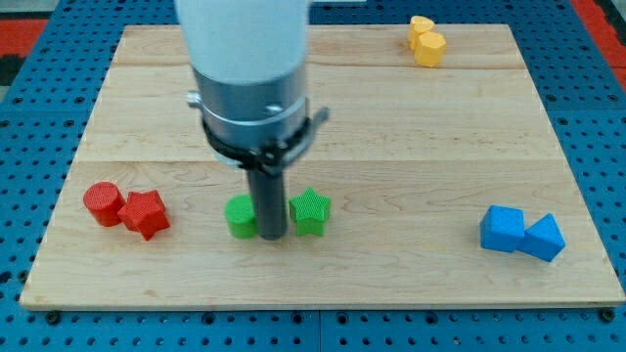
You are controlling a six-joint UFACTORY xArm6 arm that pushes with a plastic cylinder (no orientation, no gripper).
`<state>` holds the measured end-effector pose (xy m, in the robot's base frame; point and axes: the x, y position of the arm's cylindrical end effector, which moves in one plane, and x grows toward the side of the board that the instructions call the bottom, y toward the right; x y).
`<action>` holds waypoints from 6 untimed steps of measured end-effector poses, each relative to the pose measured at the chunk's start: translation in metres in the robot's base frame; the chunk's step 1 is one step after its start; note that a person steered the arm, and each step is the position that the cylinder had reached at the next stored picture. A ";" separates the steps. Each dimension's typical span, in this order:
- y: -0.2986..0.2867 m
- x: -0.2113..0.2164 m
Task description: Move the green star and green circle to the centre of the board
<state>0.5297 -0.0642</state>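
The green circle (240, 216) lies on the wooden board (391, 147), left of centre and near the view's bottom. The green star (311, 211) lies a short way to its right. My tip (271, 236) stands on the board between the two green blocks, close against both. The rod rises from there into the arm's grey and white body, which hides the board behind it.
A red cylinder (103, 203) and a red star (144, 213) sit together at the view's left. Two yellow blocks (425, 41) sit at the top right. A blue cube (503, 229) and a blue wedge-like block (544, 238) sit at the bottom right.
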 end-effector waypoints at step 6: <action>-0.024 0.032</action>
<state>0.5612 -0.0880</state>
